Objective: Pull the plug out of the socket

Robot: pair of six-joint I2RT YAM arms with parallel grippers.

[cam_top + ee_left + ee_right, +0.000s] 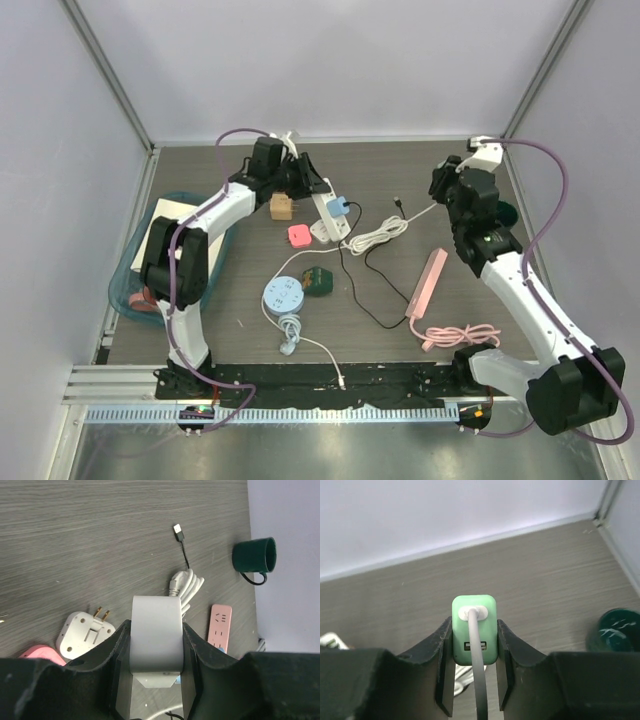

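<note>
My left gripper (305,180) is shut on the end of a white power strip (328,222), which has a blue plug (338,207) on it. In the left wrist view the strip (155,645) sits squeezed in my left gripper (156,625). My right gripper (445,185) is at the back right, well apart from the strip. In the right wrist view my right gripper (474,622) is shut on a green USB charger plug (474,611) held above the table. A white cable (479,680) runs from the plug to a coil (378,237).
A teal basket (130,270) stands at the left. A tan pronged adapter, pink adapter (299,235), white pronged adapter (82,632), blue cable reel (282,296), pink power strip (430,280), pink cable (465,335), black cable (365,290) and dark green mug (615,630) lie around.
</note>
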